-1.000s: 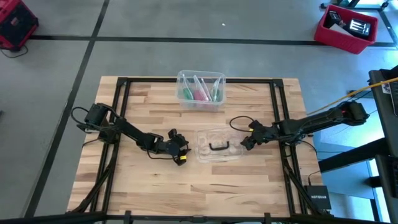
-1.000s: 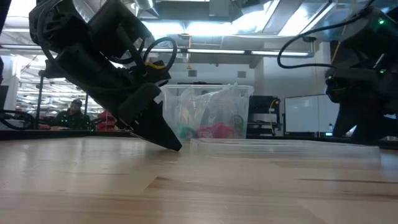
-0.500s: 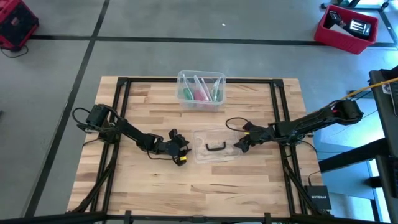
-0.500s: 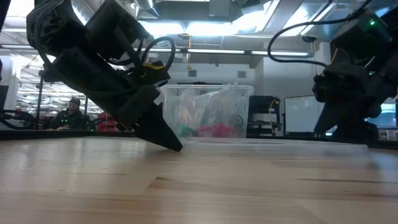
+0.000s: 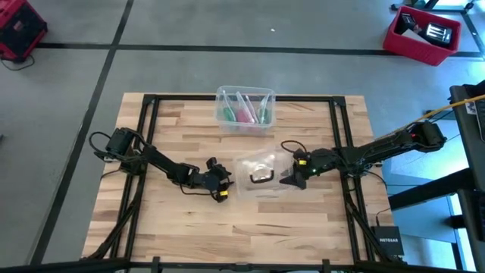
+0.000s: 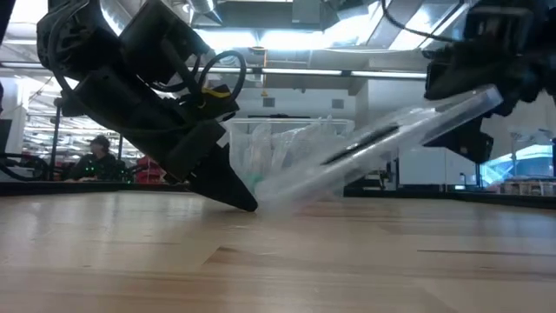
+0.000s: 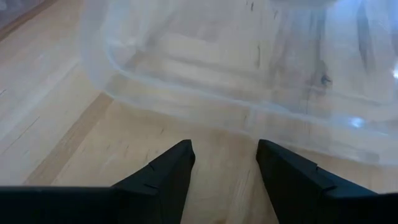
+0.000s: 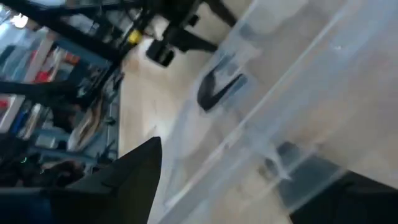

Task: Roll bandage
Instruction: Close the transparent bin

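Note:
The bandage (image 5: pixel 225 114) is the green piece inside a clear box (image 5: pixel 244 111) at the table's far middle; it also shows green in the low view (image 6: pixel 259 183). A clear flat lid (image 5: pixel 261 163) with a dark handle (image 5: pixel 261 177) stands tilted at the table's middle. My right gripper (image 5: pixel 292 180) is open at the lid's raised right edge. My left gripper (image 5: pixel 221 184) is open, its tips low by the table just short of the lid's left edge (image 7: pixel 186 93). My right gripper has the lid's right edge (image 8: pixel 273 155) between its open fingers, one finger (image 8: pixel 124 180) to each face. It comes from the table's right, slanting down. The lid leans up to it (image 6: pixel 473 96), with its left edge (image 6: pixel 265 205) on the table.
Black frame rails (image 5: pixel 148 121) run along the table's left and right sides. People sit in the room beyond the table (image 6: pixel 95 156). Bare wood lies toward the near edge (image 5: pixel 242 227).
My right gripper has gone toward the table's left to the lid, risen and tipped up. The lid's right edge has lifted off the table while its left edge stayed down, so the lid now stands tilted.

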`<action>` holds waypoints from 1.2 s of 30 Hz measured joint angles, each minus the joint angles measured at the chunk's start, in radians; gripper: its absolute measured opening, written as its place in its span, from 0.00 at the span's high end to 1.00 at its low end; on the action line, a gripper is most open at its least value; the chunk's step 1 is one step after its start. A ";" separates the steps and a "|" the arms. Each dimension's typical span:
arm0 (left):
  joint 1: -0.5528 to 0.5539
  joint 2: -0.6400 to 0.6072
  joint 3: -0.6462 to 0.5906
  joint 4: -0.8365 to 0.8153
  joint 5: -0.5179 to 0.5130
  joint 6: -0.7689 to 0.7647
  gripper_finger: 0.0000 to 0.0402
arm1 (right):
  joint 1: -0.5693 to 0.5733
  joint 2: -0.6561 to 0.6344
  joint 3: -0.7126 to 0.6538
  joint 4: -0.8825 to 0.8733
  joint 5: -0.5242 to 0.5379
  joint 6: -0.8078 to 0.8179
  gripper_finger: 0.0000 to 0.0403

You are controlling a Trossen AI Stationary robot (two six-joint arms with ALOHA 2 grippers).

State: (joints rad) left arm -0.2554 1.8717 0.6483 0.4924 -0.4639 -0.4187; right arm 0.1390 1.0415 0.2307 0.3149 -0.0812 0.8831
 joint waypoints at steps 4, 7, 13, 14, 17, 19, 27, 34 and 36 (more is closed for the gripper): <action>-0.003 0.000 0.000 0.011 0.002 0.000 0.55 | -0.001 0.010 -0.015 0.071 -0.027 -0.021 0.29; -0.005 0.000 0.001 0.020 0.002 0.003 0.55 | -0.001 -0.007 -0.005 0.130 0.006 -0.021 0.31; -0.006 -0.013 0.012 0.009 0.007 0.020 0.55 | -0.001 0.010 0.005 0.113 0.019 -0.060 0.58; -0.006 -0.022 0.013 0.002 0.009 0.039 0.55 | -0.001 0.010 0.010 0.106 0.019 -0.081 0.64; -0.022 -0.078 0.020 -0.083 0.025 0.083 0.55 | -0.001 0.018 0.031 0.104 0.017 -0.157 0.87; -0.038 -0.141 0.036 -0.192 0.029 0.078 0.55 | 0.000 0.017 0.053 0.108 0.008 -0.216 0.95; -0.125 -0.446 0.078 -0.572 -0.049 -0.025 0.55 | -0.001 0.017 0.193 -0.090 0.012 -0.383 0.96; -0.195 -0.666 0.077 -0.681 -0.234 0.007 0.55 | 0.000 0.017 0.356 -0.267 0.083 -0.529 0.96; -0.205 -0.710 0.077 -0.682 -0.260 0.036 0.55 | -0.001 0.017 0.405 -0.312 0.108 -0.592 0.96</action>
State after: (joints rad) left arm -0.4609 1.1615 0.7258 -0.1898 -0.7238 -0.3827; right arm 0.1383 1.0588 0.6357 0.0033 0.0268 0.2911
